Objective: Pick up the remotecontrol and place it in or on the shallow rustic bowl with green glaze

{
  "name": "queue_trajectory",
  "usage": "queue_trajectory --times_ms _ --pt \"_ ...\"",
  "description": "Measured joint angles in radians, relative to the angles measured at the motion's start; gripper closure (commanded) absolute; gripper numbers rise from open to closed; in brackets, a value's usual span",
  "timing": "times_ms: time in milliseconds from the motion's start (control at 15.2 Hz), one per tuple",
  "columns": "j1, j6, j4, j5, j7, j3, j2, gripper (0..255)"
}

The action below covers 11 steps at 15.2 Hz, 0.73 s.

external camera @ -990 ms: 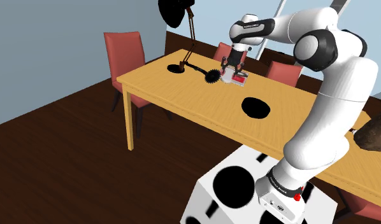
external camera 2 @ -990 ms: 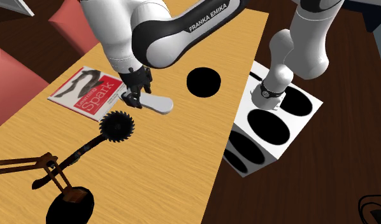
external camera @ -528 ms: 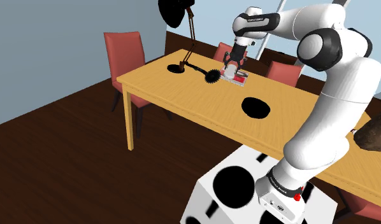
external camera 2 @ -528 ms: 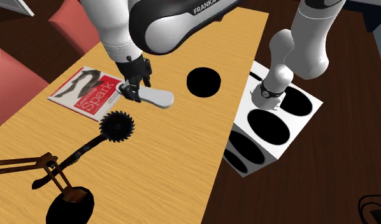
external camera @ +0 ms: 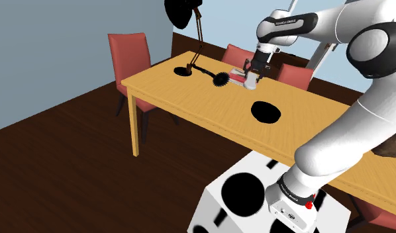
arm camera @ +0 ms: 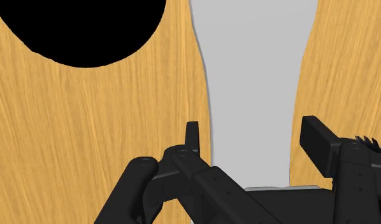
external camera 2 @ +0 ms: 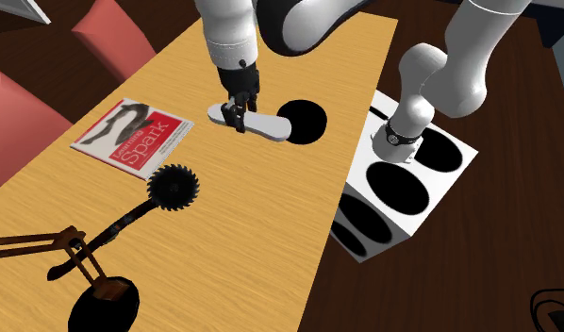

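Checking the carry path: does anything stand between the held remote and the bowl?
Nothing visible does. The gripper clasps the grey remote, whose free end reaches the black round bowl; only bare table lies below. The magazine and lamp sit behind the gripper.

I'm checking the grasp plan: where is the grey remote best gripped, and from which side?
Probably across its narrow width, from above. The remote is a long flat slab, and the gripper clasps it that way near one end.
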Motion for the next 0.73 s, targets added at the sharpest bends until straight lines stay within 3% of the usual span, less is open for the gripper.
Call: queue_trajectory --times_ms 462,726 --pt "-0.025 0.017 -0.283 -0.045 -0.017 -0.015 -0.268 255" --pt "-0.052 -0.022 -0.417 -0.076 -0.033 -0.025 -0.443 255"
